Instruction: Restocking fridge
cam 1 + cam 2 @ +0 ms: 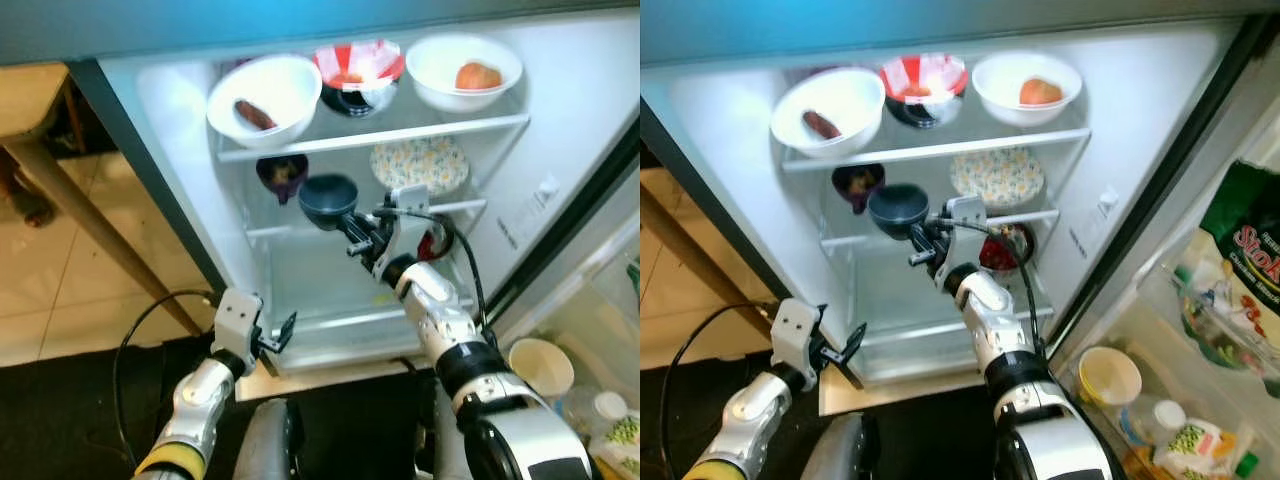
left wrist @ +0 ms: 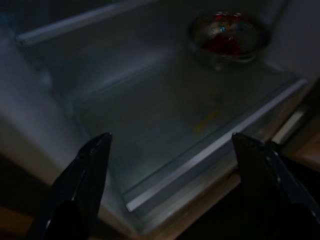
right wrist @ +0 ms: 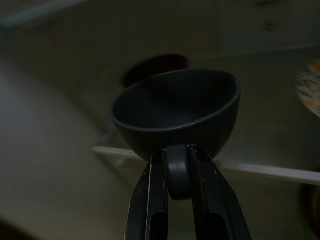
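Observation:
The fridge stands open, its middle shelf (image 1: 470, 206) lit. My right gripper (image 1: 349, 230) is shut on a dark blue bowl (image 1: 328, 197) and holds it upright at the front of that shelf, beside a dark purple bowl (image 1: 282, 173) and a floral plate (image 1: 420, 163). In the right wrist view the two fingers (image 3: 150, 195) pinch the bowl below its rim. My left gripper (image 1: 285, 333) hangs open, low by the fridge's bottom front edge. Its wrist view looks over the lower glass shelf (image 2: 165, 125) at a glass bowl of red food (image 2: 227, 37).
The top shelf carries a white bowl with a brown item (image 1: 262, 98), a red and white bowl (image 1: 358, 72) and a white bowl with an orange fruit (image 1: 465, 68). The door rack at right holds a cup (image 1: 1110, 378) and packets (image 1: 1240, 270). A wooden table leg (image 1: 90, 230) stands left.

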Motion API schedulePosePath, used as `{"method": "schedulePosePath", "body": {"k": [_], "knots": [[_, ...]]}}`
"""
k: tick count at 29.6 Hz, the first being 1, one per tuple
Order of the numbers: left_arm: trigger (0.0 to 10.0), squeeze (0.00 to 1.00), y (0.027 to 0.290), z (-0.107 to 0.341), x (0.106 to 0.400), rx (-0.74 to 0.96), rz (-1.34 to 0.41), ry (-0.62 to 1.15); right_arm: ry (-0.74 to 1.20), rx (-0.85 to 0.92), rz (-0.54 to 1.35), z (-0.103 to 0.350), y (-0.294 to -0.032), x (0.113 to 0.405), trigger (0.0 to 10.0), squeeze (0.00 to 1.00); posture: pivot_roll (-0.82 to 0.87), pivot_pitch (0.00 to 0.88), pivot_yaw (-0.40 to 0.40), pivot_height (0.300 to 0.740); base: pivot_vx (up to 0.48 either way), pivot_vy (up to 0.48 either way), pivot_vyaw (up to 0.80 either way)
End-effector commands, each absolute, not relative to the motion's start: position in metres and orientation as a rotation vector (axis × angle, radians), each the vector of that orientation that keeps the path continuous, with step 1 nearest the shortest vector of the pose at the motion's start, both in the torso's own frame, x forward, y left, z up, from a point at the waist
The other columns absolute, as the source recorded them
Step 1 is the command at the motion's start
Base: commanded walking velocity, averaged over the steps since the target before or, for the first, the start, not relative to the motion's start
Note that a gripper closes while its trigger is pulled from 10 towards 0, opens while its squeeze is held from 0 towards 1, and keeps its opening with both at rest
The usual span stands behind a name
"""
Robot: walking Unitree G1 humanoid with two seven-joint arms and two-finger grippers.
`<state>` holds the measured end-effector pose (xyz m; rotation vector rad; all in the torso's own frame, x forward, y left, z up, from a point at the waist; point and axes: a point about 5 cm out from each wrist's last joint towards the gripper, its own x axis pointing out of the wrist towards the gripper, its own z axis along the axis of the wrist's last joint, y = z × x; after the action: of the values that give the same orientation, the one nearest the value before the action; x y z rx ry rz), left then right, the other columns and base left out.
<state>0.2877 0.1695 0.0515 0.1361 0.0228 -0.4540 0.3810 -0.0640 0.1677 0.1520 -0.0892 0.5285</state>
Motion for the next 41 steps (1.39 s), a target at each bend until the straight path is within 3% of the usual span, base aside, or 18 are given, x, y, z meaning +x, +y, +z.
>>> {"method": "schedulePosePath", "body": {"k": [1,19,30,41], "knots": [[10.0,0.0,0.162,0.052,0.279,0.124,-0.485,0.016,-0.084,0.145,0.503,0.169,-0.063,0.384,10.0,0.0,0.09,0.35,0.049,0.58,0.0,0.0,0.0],[10.0,0.0,0.143,0.106,0.273,0.13,-0.538,-0.12,-0.151,0.133,0.422,0.203,-0.072,0.402,10.0,0.0,0.15,0.488,0.074,0.58,0.0,0.0,0.0],[10.0,0.0,0.138,0.121,0.268,0.14,-0.56,-0.143,-0.181,0.089,0.358,0.217,-0.075,0.407,10.0,0.0,0.19,0.513,0.095,0.58,0.0,0.0,0.0],[10.0,0.0,0.138,0.128,0.255,0.13,-0.549,-0.114,-0.237,0.063,0.307,0.241,-0.052,0.409,10.0,0.0,0.23,0.52,0.104,0.58,0.0,0.0,0.0]]}}
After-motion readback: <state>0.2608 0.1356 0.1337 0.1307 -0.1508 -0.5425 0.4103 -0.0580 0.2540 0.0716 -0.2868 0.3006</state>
